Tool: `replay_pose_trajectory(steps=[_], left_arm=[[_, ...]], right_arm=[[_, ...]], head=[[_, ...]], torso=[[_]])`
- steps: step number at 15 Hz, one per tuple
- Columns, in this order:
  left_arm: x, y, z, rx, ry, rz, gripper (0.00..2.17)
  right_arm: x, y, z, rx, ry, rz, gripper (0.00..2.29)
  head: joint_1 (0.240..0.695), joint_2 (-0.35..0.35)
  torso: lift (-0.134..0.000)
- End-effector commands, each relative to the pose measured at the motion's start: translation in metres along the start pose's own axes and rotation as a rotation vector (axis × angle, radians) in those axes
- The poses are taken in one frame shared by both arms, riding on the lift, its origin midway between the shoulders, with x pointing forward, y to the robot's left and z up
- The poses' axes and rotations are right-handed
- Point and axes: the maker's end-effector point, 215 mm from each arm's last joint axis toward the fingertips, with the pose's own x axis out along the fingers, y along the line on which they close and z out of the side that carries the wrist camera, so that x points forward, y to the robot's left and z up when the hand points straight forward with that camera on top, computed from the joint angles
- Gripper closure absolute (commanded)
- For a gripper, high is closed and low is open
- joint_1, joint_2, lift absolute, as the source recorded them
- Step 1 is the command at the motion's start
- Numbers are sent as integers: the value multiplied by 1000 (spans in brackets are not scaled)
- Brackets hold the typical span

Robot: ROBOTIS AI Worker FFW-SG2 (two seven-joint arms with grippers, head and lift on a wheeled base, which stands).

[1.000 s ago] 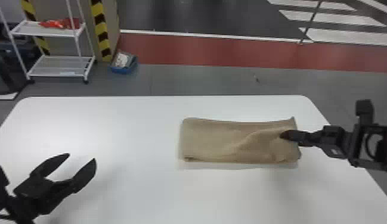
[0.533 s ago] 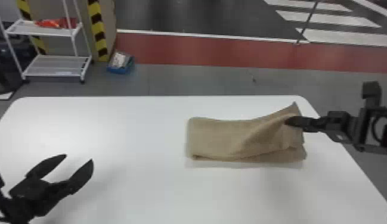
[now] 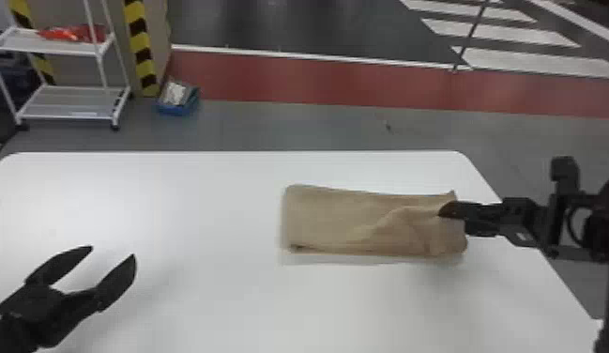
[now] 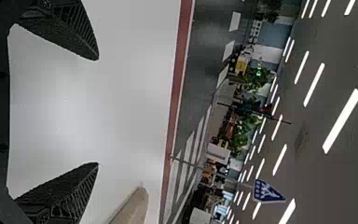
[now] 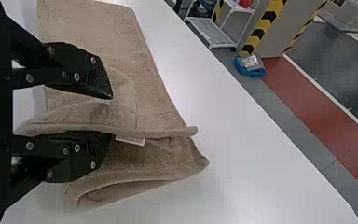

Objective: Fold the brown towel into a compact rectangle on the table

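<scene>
The brown towel [image 3: 354, 220] lies as a folded strip on the right half of the white table, its right end rumpled. At that end stands my right gripper [image 3: 446, 209]. In the right wrist view, the fingers of my right gripper [image 5: 111, 115] are apart, one above and one below the raised upper layers of the towel [image 5: 135, 70], which have a small white tag. My left gripper [image 3: 111, 252] is over the table's left front, away from the towel. The left wrist view has my left gripper [image 4: 98, 111] open and empty, with a towel edge [image 4: 135, 205] farther off.
The white table [image 3: 200, 300] has its right edge under my right arm and its far edge behind the towel. Beyond it on the floor stand a white shelf cart [image 3: 68, 101] and a blue bin [image 3: 176, 109], beside a striped pillar.
My right gripper has come nearer, and its fingers look parted around the cloth. The towel's right end, raised half a second ago, has sunk. The left arm has hardly moved.
</scene>
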Motion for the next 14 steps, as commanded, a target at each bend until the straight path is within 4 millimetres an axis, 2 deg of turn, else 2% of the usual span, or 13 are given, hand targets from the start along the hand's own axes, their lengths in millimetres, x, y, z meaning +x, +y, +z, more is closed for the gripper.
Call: replay_pose_trajectory(steps=[1,4,6,8,9,10,11,12,13,14], left_arm=[[0,-2,-1,-1,0,-3,73],[1,-5,-6,-7,8,-6,73],[1,-5,-6,-7,8,-6,73],[0,-5,-10,-8,15,-6,73],[0,-3,-11,-2,21,-2,73],[-1,-2,-10,-1,20,1,73],[-2,-1,-10,-1,20,3,73],[-2,0,-9,0,19,5,73],[-3,2,-10,-2,18,8,73],[-4,4,-10,-3,19,11,73]], right_arm=[[-16,-6,13,1,-31,-6,19],[-30,-19,22,1,-48,-34,33],[-28,-27,17,2,-34,-67,49],[-28,-24,19,12,-41,-42,147],[-30,-16,22,23,-55,-3,387],[-28,-4,25,23,-61,37,792],[-26,15,29,10,-68,94,1369],[-27,36,34,-8,-82,150,1666],[-30,55,39,-32,-96,196,1713],[-25,68,37,-60,-92,205,1720]], head=[[695,-184],[695,-204],[695,-222],[695,-236],[695,-238],[695,-237],[695,-233],[695,-228],[695,-219],[695,-206]], torso=[[-124],[-124],[-124],[-124],[-124],[-124],[-124],[-124],[-124],[-124]])
